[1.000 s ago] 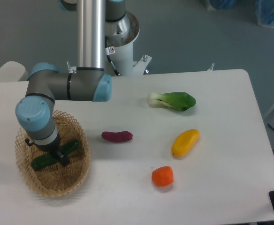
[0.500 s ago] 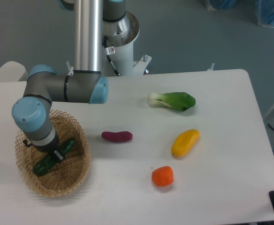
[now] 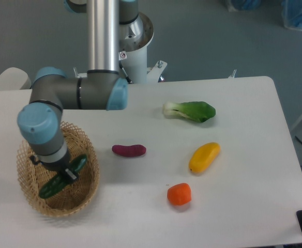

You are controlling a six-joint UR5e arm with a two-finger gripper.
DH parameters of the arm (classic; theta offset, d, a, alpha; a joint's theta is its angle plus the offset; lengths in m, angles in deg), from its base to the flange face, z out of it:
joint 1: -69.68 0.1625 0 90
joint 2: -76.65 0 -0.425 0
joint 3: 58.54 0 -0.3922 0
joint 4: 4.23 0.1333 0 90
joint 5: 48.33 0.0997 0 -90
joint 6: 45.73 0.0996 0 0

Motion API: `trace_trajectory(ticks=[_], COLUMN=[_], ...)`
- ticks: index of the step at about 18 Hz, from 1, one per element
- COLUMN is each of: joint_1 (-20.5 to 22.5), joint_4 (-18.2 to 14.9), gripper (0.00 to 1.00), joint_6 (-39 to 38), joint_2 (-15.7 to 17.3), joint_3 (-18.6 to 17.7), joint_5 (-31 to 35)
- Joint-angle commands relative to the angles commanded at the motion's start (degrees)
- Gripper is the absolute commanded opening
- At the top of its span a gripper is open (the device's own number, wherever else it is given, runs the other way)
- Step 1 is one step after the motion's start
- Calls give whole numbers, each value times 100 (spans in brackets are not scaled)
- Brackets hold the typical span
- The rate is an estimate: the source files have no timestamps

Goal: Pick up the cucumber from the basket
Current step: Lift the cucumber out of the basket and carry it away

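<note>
The dark green cucumber [image 3: 54, 186] lies slantwise over the tan wicker basket [image 3: 86, 194] at the table's left front. My gripper [image 3: 68, 174] points down into the basket and is shut on the cucumber at its middle. One end of the cucumber shows at the lower left and the other [image 3: 80, 163] at the upper right of the fingers. The wrist hides the back of the basket. I cannot tell whether the cucumber still touches the basket floor.
A purple vegetable [image 3: 129, 150] lies just right of the basket. A leafy green vegetable with a white stem [image 3: 190, 110], a yellow fruit [image 3: 204, 157] and an orange-red one [image 3: 179, 194] lie further right. The robot's base column [image 3: 133, 46] stands at the table's back edge.
The gripper has shifted a little within the basket and the cucumber has moved with it, now tilted more steeply. The other vegetables have not moved.
</note>
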Motion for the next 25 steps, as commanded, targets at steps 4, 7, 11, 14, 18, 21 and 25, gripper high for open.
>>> trace_trajectory(ticks=[4, 7, 11, 14, 18, 21, 25], joint_1=[588, 1037, 1512, 1802, 2075, 2215, 2330], joint_4=[-160, -168, -221, -510, -599, -625, -827], gripper=[6, 6, 6, 6, 6, 6, 5], joint_6=[140, 833, 1554, 2142, 2706, 3111, 3655], joint_2=[-79, -184, -456, -685, -983, -1309, -1634], joint_3=[344, 484, 783, 1169, 1574, 1925, 2347], joint_5=[-62, -62, -18, 0, 17, 17, 105])
